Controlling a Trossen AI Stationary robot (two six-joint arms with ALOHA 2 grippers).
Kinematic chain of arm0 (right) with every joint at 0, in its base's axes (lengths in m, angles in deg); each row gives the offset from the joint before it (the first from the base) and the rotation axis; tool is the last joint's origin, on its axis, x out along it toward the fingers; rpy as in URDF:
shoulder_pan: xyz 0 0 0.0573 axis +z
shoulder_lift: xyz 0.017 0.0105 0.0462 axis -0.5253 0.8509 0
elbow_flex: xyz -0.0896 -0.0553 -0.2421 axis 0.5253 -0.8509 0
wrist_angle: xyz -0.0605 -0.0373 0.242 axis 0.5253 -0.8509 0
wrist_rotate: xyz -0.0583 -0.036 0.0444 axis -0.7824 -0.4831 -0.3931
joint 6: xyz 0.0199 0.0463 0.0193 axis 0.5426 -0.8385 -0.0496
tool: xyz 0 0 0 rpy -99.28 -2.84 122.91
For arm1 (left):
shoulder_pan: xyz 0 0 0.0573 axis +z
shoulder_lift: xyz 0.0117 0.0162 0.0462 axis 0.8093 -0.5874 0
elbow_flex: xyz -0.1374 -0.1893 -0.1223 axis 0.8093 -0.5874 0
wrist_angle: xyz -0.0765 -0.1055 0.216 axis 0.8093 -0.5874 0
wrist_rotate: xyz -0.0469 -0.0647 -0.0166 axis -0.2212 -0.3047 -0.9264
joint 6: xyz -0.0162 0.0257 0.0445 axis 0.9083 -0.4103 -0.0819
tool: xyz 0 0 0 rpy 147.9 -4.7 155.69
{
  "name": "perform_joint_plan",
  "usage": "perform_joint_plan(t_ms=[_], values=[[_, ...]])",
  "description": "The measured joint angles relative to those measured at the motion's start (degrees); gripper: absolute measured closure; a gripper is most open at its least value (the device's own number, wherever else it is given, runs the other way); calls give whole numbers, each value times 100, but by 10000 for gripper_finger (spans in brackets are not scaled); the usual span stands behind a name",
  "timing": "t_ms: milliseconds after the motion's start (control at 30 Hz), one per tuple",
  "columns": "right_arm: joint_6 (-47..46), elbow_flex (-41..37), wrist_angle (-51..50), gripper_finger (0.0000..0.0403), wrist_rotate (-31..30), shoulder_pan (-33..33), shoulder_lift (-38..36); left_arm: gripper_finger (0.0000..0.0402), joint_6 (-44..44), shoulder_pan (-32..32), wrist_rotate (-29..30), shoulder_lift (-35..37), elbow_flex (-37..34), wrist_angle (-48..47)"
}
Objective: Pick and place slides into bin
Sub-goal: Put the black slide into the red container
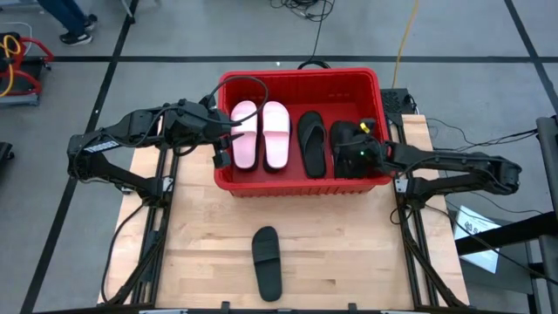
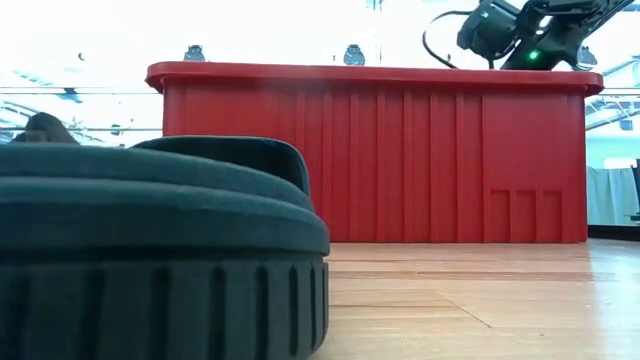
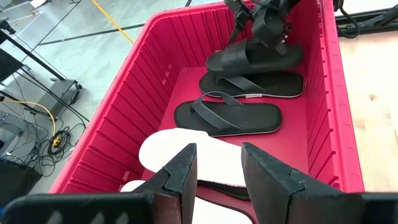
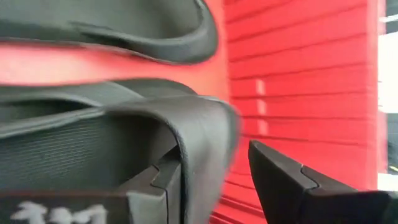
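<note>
The red bin (image 1: 296, 77) stands at the table's far middle. In it lie a pale pink pair of slides (image 1: 259, 135), a black flip-flop (image 1: 312, 144), and at its right end a black band slide (image 3: 255, 59) resting on another black flip-flop (image 3: 252, 84). My right gripper (image 4: 230, 180) is open low inside the bin's right end, one finger under that slide's band. My left gripper (image 3: 217, 180) hangs open over the bin's left end, above the pale pair, with nothing between its fingers. One more black slide (image 1: 266, 262) lies flat on the table near the front edge. My right gripper has one finger (image 4: 165, 180) under the curved band (image 4: 208, 143) of the black slide, and the other finger stands clear on the band's outer side with red wall showing between. Whether the inner finger still touches the band I cannot tell. The slide rests in the bin.
The bin's ribbed walls (image 2: 370, 160) rise well above the wooden tabletop (image 1: 331, 244), which is bare around the lone slide. That slide fills the low view's near left (image 2: 150, 250). Cables and floor lie beyond the table's far edge.
</note>
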State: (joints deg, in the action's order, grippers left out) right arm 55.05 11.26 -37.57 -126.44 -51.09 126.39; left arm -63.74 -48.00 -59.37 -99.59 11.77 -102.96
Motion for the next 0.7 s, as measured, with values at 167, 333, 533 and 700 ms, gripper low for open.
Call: perform_joint_plan(t_ms=[167,333,533,700], values=[[-397,0,-180,253,533,2,0,277,8,1,0,0,0,0],[-440,0,-302,254,540,-2,28,277,11,1,0,0,0,0],[-449,0,-698,255,701,-2,28,277,-4,1,-2,0,0,0],[-446,0,-844,259,1066,0,28,277,-2,1,-2,0,0,-2]])
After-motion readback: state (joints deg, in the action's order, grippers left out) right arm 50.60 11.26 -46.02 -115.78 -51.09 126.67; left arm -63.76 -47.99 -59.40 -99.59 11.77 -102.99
